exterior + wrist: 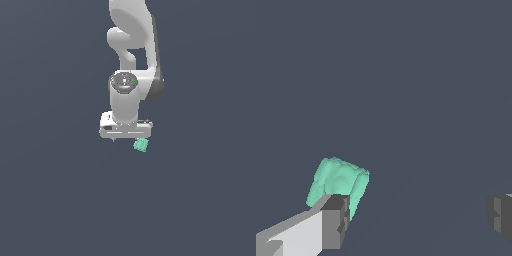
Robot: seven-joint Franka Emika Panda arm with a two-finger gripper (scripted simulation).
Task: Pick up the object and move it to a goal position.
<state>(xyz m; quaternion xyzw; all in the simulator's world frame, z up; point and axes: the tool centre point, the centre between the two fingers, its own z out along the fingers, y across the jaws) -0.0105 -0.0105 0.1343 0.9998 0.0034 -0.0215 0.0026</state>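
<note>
The object (pixel 141 145) is a tiny mint-green ridged block on the dark floor, just below the white hand's end toward the exterior view's right. In the wrist view the object (pixel 338 182) lies behind one fingertip (pixel 336 222), outside the gap between the fingers. My gripper (pixel 418 220) is open wide and empty; the other fingertip (pixel 500 216) is far across the picture. In the exterior view my gripper (pixel 125 137) hangs under the white arm, its fingers mostly hidden by the hand.
The white arm (pixel 132 50) rises from the hand toward the top of the exterior view. A flat dark grey floor (pixel 50 200) surrounds everything.
</note>
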